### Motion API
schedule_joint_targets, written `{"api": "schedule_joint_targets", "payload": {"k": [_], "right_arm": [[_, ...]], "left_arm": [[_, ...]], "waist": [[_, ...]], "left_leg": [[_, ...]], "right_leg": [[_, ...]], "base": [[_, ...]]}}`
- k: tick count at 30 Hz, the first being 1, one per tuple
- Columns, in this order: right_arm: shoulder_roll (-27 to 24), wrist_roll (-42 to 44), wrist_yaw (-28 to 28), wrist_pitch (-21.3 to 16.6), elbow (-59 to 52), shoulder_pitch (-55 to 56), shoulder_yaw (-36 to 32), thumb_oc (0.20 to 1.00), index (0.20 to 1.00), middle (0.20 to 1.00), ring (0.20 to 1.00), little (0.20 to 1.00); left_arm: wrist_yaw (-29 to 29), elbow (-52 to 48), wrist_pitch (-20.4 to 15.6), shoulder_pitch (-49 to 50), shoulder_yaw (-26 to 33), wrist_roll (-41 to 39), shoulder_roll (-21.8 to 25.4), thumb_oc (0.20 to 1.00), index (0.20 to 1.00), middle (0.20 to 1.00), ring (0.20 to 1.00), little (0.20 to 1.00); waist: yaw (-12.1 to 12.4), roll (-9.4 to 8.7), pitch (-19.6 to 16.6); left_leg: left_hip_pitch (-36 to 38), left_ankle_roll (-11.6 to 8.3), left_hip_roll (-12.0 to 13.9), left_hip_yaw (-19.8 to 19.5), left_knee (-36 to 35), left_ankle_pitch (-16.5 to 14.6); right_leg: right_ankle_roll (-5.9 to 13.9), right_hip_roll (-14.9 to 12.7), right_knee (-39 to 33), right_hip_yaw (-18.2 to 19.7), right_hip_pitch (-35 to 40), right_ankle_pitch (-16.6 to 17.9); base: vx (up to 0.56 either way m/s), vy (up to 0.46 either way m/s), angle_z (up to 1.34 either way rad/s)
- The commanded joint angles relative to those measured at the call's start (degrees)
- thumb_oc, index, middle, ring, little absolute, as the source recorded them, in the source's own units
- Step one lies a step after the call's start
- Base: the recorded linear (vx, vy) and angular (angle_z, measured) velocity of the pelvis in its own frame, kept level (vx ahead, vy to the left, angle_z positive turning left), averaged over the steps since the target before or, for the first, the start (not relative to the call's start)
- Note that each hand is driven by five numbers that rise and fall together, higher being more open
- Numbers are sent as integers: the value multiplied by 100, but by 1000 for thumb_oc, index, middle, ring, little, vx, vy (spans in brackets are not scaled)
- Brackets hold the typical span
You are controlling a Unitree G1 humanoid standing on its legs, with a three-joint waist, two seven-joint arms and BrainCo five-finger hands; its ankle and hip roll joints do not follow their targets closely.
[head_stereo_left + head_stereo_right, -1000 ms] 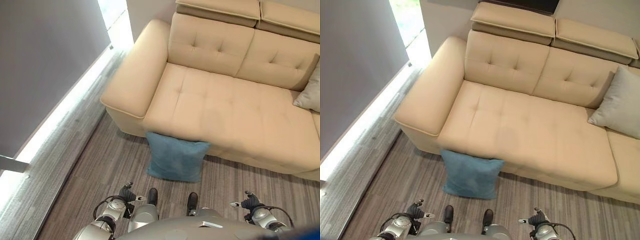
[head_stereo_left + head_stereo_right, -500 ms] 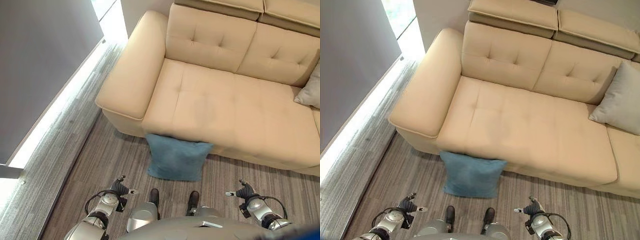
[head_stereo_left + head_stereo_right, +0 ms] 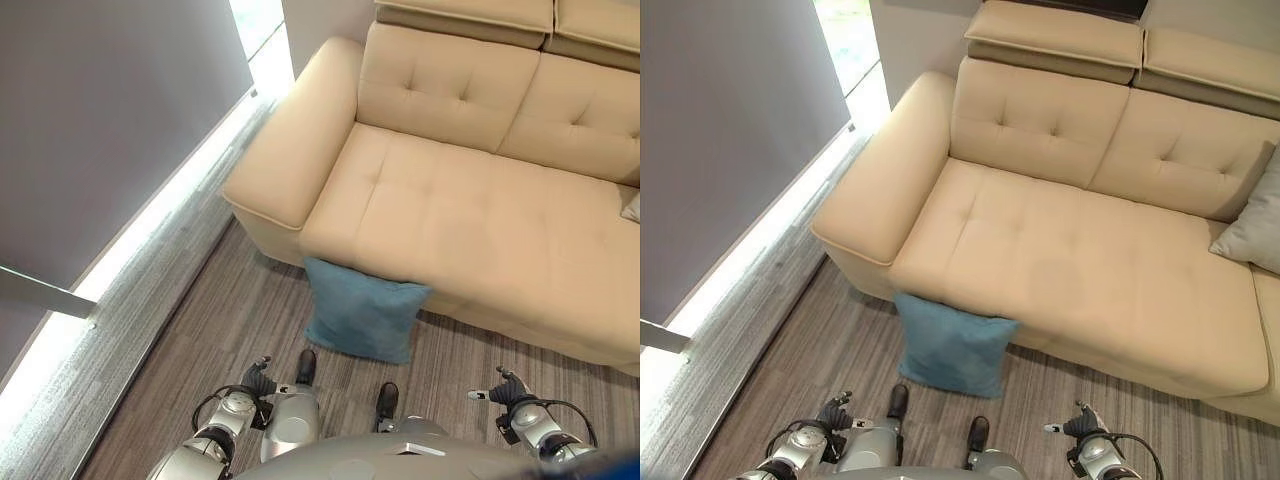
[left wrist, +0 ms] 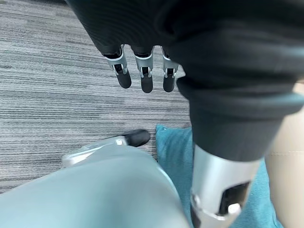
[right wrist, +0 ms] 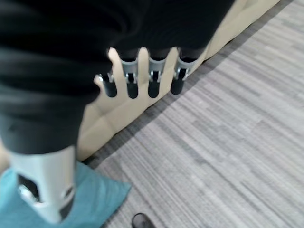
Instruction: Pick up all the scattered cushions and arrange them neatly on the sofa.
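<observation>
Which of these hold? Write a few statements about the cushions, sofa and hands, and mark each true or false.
1. The blue cushion stands on the floor, leaning against the front of the sofa. True.
2. The left hand grips the blue cushion. False: its fingers hang straight over the floor and hold nothing.
3. A grey cushion is on the sofa at the robot's right. True.
4. The right hand is shut on the grey cushion. False: it is open and empty, low by the sofa's front.
5. The blue cushion lies on the sofa seat. False: it is on the floor, below the seat's front edge.
</observation>
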Motion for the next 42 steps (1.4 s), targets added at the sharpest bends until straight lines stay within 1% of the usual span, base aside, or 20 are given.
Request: {"api": "schedule_joint_targets", "payload": {"k": [1, 5, 8, 9, 10, 13, 14, 15, 19, 22, 24, 25, 26, 27, 28, 29, 32, 34, 36, 42], "right_arm": [[28, 110, -58, -23, -76, -21, 111, 1000, 1000, 1000, 1000, 1000], [88, 125, -68, -11, -154, -96, 116, 1000, 1000, 1000, 1000, 1000], [111, 163, -105, -36, -218, -180, 132, 1000, 1000, 1000, 1000, 1000], [103, 220, -115, -54, -229, -190, 140, 1000, 1000, 1000, 1000, 1000], [93, 225, -115, -53, -230, -188, 143, 1000, 1000, 1000, 1000, 1000], [45, 190, -129, -54, -212, -189, 161, 1000, 1000, 1000, 1000, 1000], [28, 195, -140, -60, -191, -176, 157, 1000, 1000, 1000, 1000, 1000], [21, 190, -160, -43, -124, -162, 158, 1000, 1000, 1000, 1000, 1000], [29, 265, -155, -76, -73, -19, 100, 1000, 1000, 1000, 1000, 1000], [46, 505, -194, -141, -145, -46, -43, 1000, 1000, 1000, 1000, 1000], [26, 972, -337, -274, -378, -348, -238, 1000, 1000, 1000, 1000, 1000], [-16, 1095, -421, -295, -438, -525, -286, 1000, 1000, 1000, 1000, 1000], [-31, 1163, -481, -324, -496, -586, -320, 1000, 1000, 1000, 1000, 1000], [-45, 1225, -602, -365, -630, -640, -392, 1000, 1000, 1000, 1000, 1000], [-36, 1242, -689, -390, -708, -672, -414, 1000, 1000, 1000, 1000, 1000], [-37, 1340, -852, -495, -975, -738, -430, 1000, 1000, 1000, 1000, 1000], [-50, 1573, -1039, -643, -1205, -892, -445, 1000, 1000, 1000, 1000, 1000], [-37, 1729, -1182, -741, -1304, -1082, -423, 1000, 1000, 1000, 1000, 1000], [37, 1989, -1415, -908, -1515, -1491, -359, 1000, 1000, 1000, 1000, 1000], [22, 2186, -1632, -1038, -1561, -2208, -218, 1000, 1000, 1000, 1000, 1000]], "left_arm": [[-15, 60, -147, -246, 19, 13, 141, 1000, 1000, 1000, 1000, 1000], [39, -71, -161, -340, 74, -44, 334, 1000, 1000, 1000, 1000, 1000], [81, -119, -180, -389, 144, -125, 451, 1000, 1000, 1000, 1000, 1000], [101, -98, -192, -376, 133, -148, 487, 1000, 1000, 1000, 1000, 1000], [105, -98, -198, -362, 148, -160, 494, 1000, 1000, 1000, 1000, 1000], [113, -43, -199, -369, 133, -111, 464, 1000, 1000, 1000, 1000, 1000], [117, -29, -213, -382, 148, -125, 443, 1000, 1000, 1000, 1000, 1000], [130, -24, -223, -391, 192, -179, 412, 1000, 1000, 1000, 1000, 1000], [184, -140, -242, -392, 190, -251, 363, 1000, 1000, 1000, 1000, 1000], [305, -310, -263, -513, 185, -377, 385, 1000, 1000, 1000, 1000, 1000], [560, -614, -361, -921, 97, -726, 410, 1000, 1000, 1000, 1000, 1000], [671, -729, -417, -1142, 27, -868, 435, 1000, 1000, 1000, 1000, 1000], [750, -791, -441, -1254, -31, -914, 456, 1000, 1000, 1000, 1000, 1000], [834, -875, -465, -1426, -114, -980, 460, 1000, 1000, 1000, 1000, 1000], [898, -914, -475, -1526, -161, -981, 457, 1000, 1000, 1000, 1000, 1000], [1089, -1028, -559, -1722, -225, -1056, 434, 1000, 1000, 1000, 1000, 1000], [1270, -1160, -701, -1831, -226, -1282, 381, 1000, 1000, 1000, 1000, 1000], [1329, -1131, -788, -1921, -192, -1586, 337, 1000, 1000, 1000, 1000, 1000], [1426, -1158, -904, -2199, -174, -1952, 332, 1000, 1000, 1000, 1000, 1000], [1558, -1149, -926, -2942, -363, -1974, 438, 1000, 1000, 1000, 1000, 1000]], "waist": [[-18, -217, -191], [54, -292, -138], [121, -296, -85], [89, -308, -93], [73, -304, -89], [39, -287, -29], [12, -288, -33], [43, -293, -24], [1, -288, -129], [-26, -263, -46], [-52, -211, 397], [-49, -155, 603], [-43, -119, 678], [-16, -85, 694], [11, -70, 719], [37, -34, 729], [5, -5, 841], [-35, 5, 960], [-141, 31, 1140], [-323, 58, 1233]], "left_leg": [[-107, 294, -381, 119, 469, -284], [-60, 450, -453, 327, 634, -504], [4, 493, -419, 406, 623, -560], [92, 515, -452, 394, 530, -536], [148, 519, -470, 394, 479, -536], [193, 490, -487, 486, 432, -538], [213, 493, -523, 437, 347, -520], [224, 457, -511, 448, 321, -514], [468, 382, -437, 403, 70, -465], [461, 352, -384, 364, 57, -446], [-184, 330, -326, 257, 537, -439], [-712, 344, -368, 173, 937, -425], [-1000, 349, -405, 124, 1145, -410], [-1484, 353, -432, 49, 1440, -409], [-1654, 344, -433, 1, 1515, -388], [-1872, 283, -401, -97, 1624, -513], [-2132, 238, -382, -122, 1672, -451], [-2341, 236, -374, -98, 1773, -442], [-2826, 252, -358, -55, 1979, -428], [-3733, 279, -348, 50, 2290, -456]], "right_leg": [[903, -416, 446, 166, 108, -150], [1048, -679, 904, 144, -161, -16], [1086, -754, 1160, -72, -371, 71], [1015, -598, 1133, -28, -492, 71], [1009, -545, 1060, -9, -536, 93], [1024, -585, 745, -223, -539, 168], [1003, -463, 712, 24, -570, 152], [1024, -517, 577, -123, -523, 242], [962, -427, 331, -215, -219, 155], [928, -405, 400, -261, -236, 77], [823, -462, 894, -348, -815, -19], [741, -530, 1365, -416, -1333, -45], [701, -570, 1600, -475, -1616, -71], [666, -633, 1915, -576, -2055, -138], [652, -662, 2014, -627, -2217, -155], [673, -683, 2228, -636, -2460, -357], [619, -722, 2402, -608, -2738, -442], [591, -741, 2536, -544, -2955, -472], [594, -792, 2816, -448, -3515, -462], [608, -888, 3105, -210, -4436, -427]], "base": [[187, 255, -56], [98, 184, -54], [44, 65, -41], [88, 56, -33], [97, 58, -22], [31, -7, 5], [14, -98, 15], [56, -131, 12], [83, -110, 14], [-76, -103, 16], [-436, -88, 33], [-401, -25, 25], [-390, -24, 58], [-241, -29, 73], [-143, -71, 77], [-60, -61, 39], [-77, 7, 19], [-108, 39, -3], [-139, 86, -10], [-42, 73, -9]]}}
